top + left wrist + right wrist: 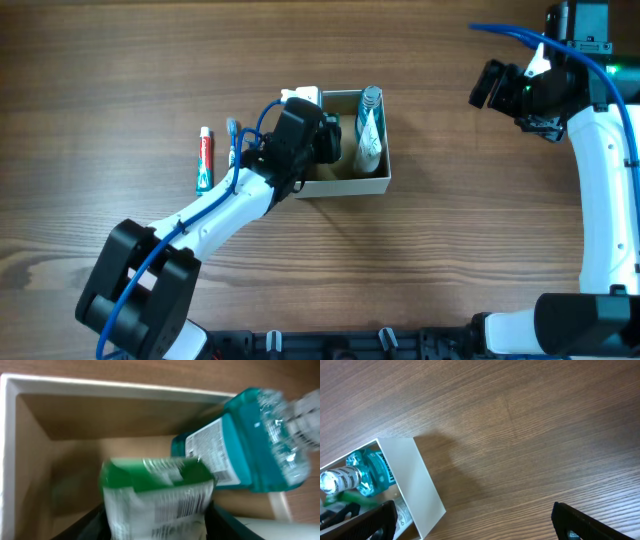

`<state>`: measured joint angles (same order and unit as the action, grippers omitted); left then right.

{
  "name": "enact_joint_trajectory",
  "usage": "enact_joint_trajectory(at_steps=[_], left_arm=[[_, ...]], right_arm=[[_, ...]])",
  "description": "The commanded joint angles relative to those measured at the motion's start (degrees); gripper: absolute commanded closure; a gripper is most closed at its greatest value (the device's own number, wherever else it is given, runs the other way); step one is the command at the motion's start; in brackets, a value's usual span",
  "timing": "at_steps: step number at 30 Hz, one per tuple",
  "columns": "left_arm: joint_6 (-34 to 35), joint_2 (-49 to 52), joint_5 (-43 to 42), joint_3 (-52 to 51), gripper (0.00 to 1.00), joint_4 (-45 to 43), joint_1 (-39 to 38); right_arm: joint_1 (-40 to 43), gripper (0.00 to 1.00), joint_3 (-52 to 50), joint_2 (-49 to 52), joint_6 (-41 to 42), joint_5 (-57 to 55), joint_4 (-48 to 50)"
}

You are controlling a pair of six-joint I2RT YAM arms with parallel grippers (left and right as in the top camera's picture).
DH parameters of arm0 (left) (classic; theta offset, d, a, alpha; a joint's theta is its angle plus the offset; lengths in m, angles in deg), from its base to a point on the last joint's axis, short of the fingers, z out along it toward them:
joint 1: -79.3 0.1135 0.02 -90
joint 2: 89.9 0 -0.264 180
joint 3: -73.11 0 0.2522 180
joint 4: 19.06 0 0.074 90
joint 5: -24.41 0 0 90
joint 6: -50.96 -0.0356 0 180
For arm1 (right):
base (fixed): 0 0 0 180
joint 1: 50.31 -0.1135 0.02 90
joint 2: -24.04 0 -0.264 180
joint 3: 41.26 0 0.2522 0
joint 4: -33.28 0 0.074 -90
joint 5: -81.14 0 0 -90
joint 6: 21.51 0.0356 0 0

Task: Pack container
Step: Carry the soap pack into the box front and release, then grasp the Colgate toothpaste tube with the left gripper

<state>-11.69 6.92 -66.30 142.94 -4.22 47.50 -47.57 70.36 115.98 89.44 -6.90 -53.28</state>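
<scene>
- Container (350, 184) sits mid table (450, 250), with a teal mouthwash bottle (240, 450) already lying inside.
- Robot's left fingers (227, 525) are clamped on a green packet (157, 495) over the box, not dropped yet.
- Its right fingers (580, 522) gape wide, empty, well off to the side.
- Outside, a toothpaste tube (204, 160) and what looks like a toothbrush (232, 138) wait, so I'd say roughly halfway.

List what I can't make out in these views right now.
Overhead: left gripper covers half the container, hiding what it holds.
Left wrist: green-and-white packet is blurred, print unreadable, lower end cut by the frame.
Right wrist: only the container's corner shows; the frame crops the rest.
</scene>
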Motion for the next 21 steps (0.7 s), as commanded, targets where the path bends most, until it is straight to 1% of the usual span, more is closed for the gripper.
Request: enact_joint_trajectory(at_steps=[1, 6, 7, 10, 12, 14, 15, 17, 18, 20, 21], left_arm=[[0.6, -0.9, -2.3, 0.1, 0.45, -0.6, -0.2], [0.5, -4.0, -1.7, 0.1, 0.46, 0.3, -0.2], [0.5, -5.6, -0.5, 0.1, 0.45, 1.4, -0.2], [-0.1, -12.7, 6.4, 0.1, 0.38, 6.8, 0.1], [-0.1, -17.5, 10.9, 0.1, 0.31, 11.5, 0.9], [-0.1, -23.5, 15.8, 0.1, 0.24, 19.3, 3.1], [-0.1, -25.5, 16.9, 0.1, 0.23, 23.0, 4.4], [0.0, -27.8, 17.0, 0.1, 0.21, 30.5, 8.3], [0.2, -27.6, 17.0, 0.1, 0.20, 35.7, 11.4], [0.2, -25.6, 15.8, 0.0, 0.18, 40.8, 15.6], [0.2, -24.1, 14.6, -0.2, 0.17, 42.0, 17.5]], right_arm=[[0.1, 0.00, 0.0, 0.4, 0.2, 0.7, 0.1], [0.1, 0.00, 0.0, 0.4, 0.2, 0.7, 0.1], [0.1, 0.00, 0.0, 0.4, 0.2, 0.7, 0.1], [0.1, 0.00, 0.0, 0.4, 0.2, 0.7, 0.1], [0.1, 0.00, 0.0, 0.4, 0.2, 0.7, 0.1], [0.1, 0.00, 0.0, 0.4, 0.2, 0.7, 0.1], [0.1, 0.00, 0.0, 0.4, 0.2, 0.7, 0.1], [0.1, 0.00, 0.0, 0.4, 0.2, 0.7, 0.1], [0.1, 0.00, 0.0, 0.4, 0.2, 0.7, 0.1], [0.1, 0.00, -0.1, 0.4, 0.2, 0.7, 0.1], [0.1, 0.00, 0.0, 0.4, 0.2, 0.7, 0.1]])
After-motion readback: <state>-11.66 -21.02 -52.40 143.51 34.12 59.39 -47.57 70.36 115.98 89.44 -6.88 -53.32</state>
